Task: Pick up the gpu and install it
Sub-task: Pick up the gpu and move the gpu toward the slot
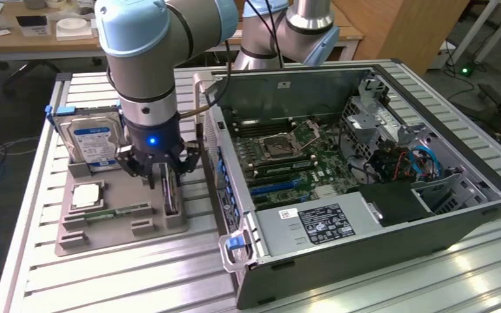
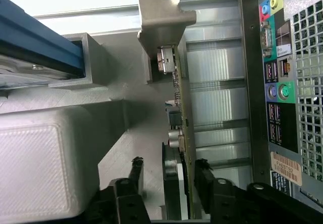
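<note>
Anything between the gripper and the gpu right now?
Nothing visible. The gripper straddles the gpu, which stands on edge in the gray tray. The gaps between its open fingers and the card are clear.

Standing on edge in its grey holder (image 1: pixel 141 195), the gpu (image 1: pixel 172 199) has its upper end masked in the exterior view by the end effector (image 1: pixel 159 175) straddling it. In the wrist view the card's cooler end runs out of frame behind the fingers (image 2: pixel 136 171), and whether either touches the board cannot be told. The arm (image 1: pixel 151 59), cropped at the frame's top, covers one edge of the hard drive (image 1: pixel 92 140). The power supply label (image 1: pixel 320 225) is too small to read.
</note>
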You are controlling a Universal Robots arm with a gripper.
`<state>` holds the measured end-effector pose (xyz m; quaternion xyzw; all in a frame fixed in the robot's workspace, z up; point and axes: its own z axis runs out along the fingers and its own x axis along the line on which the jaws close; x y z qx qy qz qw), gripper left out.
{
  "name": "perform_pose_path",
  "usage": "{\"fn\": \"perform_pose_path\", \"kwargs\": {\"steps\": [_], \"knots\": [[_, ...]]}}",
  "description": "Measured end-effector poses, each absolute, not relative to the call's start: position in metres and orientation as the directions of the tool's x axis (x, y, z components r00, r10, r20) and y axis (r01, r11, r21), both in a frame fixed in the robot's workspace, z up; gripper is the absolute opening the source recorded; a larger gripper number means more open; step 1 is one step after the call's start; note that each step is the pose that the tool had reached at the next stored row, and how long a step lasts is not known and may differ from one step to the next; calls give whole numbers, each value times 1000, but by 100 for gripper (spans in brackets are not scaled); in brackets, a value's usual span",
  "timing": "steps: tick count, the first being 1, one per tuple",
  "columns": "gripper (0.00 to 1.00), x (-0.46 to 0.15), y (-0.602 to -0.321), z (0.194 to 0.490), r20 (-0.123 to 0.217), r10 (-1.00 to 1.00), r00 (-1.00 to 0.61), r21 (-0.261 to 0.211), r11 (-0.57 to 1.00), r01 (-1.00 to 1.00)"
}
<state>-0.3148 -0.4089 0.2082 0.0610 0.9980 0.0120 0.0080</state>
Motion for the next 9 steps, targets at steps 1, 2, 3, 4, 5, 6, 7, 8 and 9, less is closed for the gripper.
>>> {"fn": "perform_pose_path", "kwargs": {"steps": [1,2,3,4,5,6,7,8,9], "knots": [[57,-315,-409,208,-14,122,-992,25,992,122],[50,-315,-409,208,-14,122,-992,25,992,122],[50,-315,-409,208,-14,122,-992,24,992,122],[50,-315,-409,208,-14,122,-992,24,992,122],[50,-314,-410,208,-14,122,-992,24,992,122],[50,-314,-409,208,-15,122,-992,24,992,122],[50,-314,-410,208,-15,122,-992,23,992,122],[50,-314,-410,208,-15,122,-992,23,992,122],[50,-314,-410,208,-15,122,-992,23,992,122]]}}
